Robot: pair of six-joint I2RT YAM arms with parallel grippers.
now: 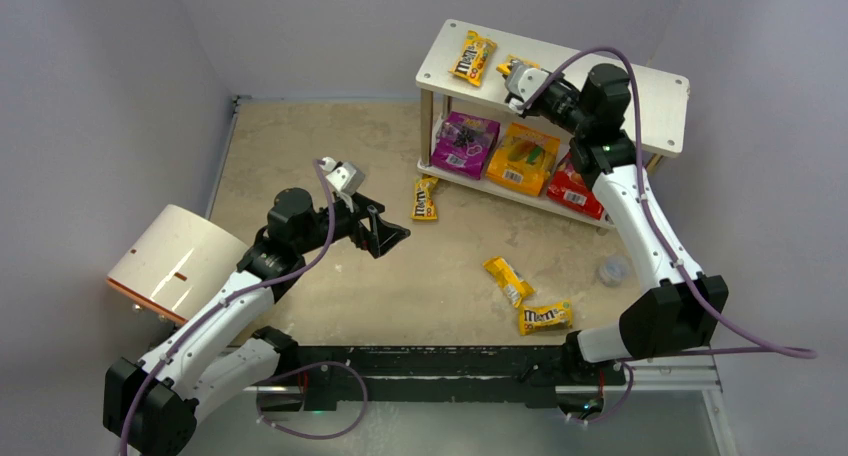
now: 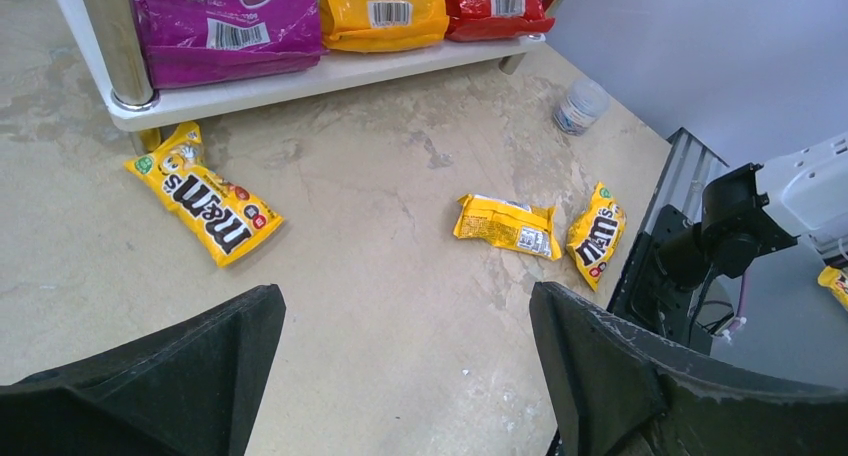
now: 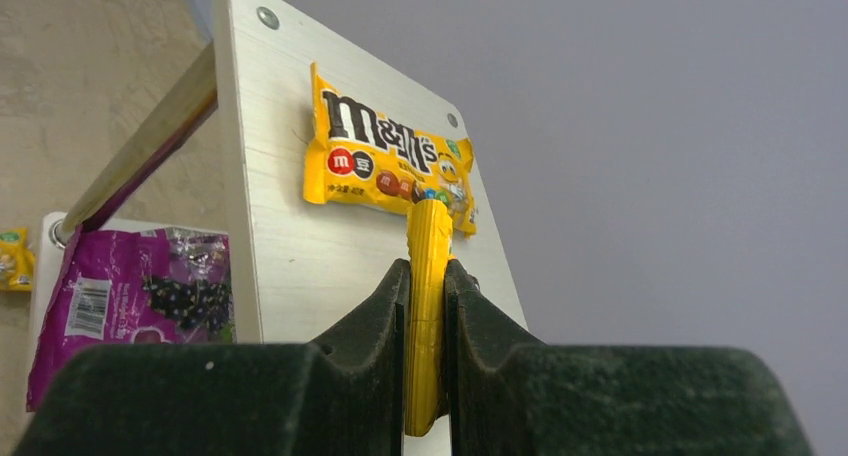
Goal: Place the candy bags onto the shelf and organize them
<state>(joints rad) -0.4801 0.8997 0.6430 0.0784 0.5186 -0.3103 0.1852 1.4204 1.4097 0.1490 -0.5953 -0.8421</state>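
Observation:
The shelf [image 1: 650,91] stands at the far right. Its lower tier holds the purple bag [image 1: 465,144], orange bag [image 1: 522,158] and red bag [image 1: 575,191]. One yellow M&M's packet [image 1: 473,58] lies on the top board. My right gripper [image 1: 517,83] is shut on a second yellow packet [image 3: 426,306], held edge-on just above the top board [image 3: 290,266]. Three yellow packets lie on the table: one by the shelf's corner post [image 1: 425,198], two near the front [image 1: 508,280] [image 1: 545,317]. My left gripper [image 1: 395,234] is open and empty over the table's middle.
A white-and-tan cylinder [image 1: 172,261] lies at the left table edge. A small clear round object [image 1: 612,270] sits beside my right arm. The black frame rail [image 1: 450,361] runs along the near edge. Grey walls close in on three sides.

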